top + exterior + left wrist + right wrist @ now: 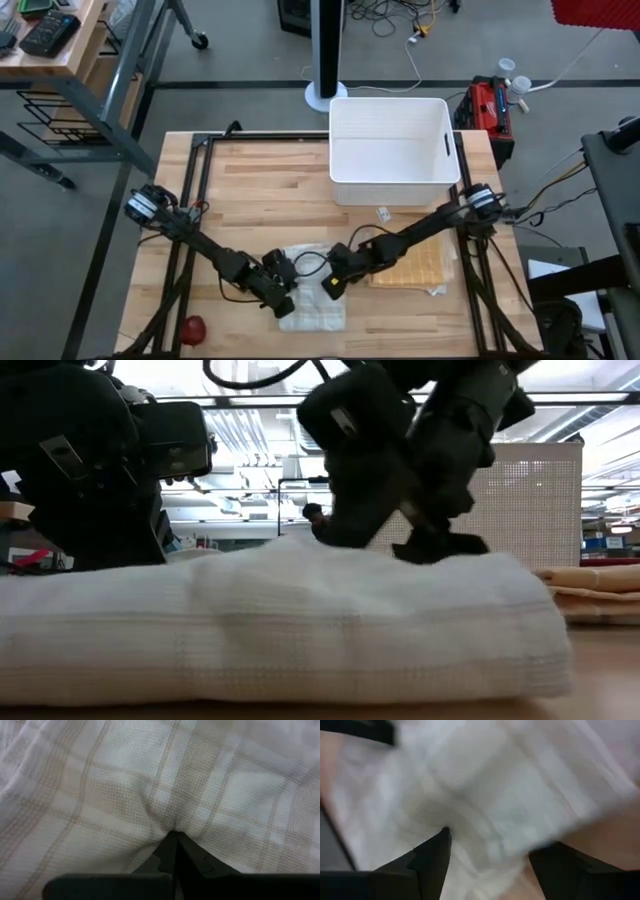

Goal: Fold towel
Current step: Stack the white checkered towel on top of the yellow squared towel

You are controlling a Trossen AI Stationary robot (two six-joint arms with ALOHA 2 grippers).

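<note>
A white towel with faint tan checks (312, 300) lies folded in several layers near the table's front middle. In the low view it is a thick flat bundle (280, 630). My left gripper (287, 292) comes in from the left and is shut at the towel's left part (172, 837). My right gripper (330, 288) slants down from the right over the towel's right part. It is open, with towel showing between its spread fingers (495, 855). My left gripper has its shut fingertips in the towel's top layer (170, 827), slanting down from the table's left. Creases in the cloth run together at the tips. How many layers are caught does not show. The towel lies on the table. My right gripper's fingertips (440, 548) stand at the towel's top surface; whether they touch it I cannot tell.
A folded tan towel (412, 265) lies right of the white one, under the right arm. A white bin (392, 150) stands at the far middle-right. A small red object (192, 328) lies near the front left corner. A black frame borders the table.
</note>
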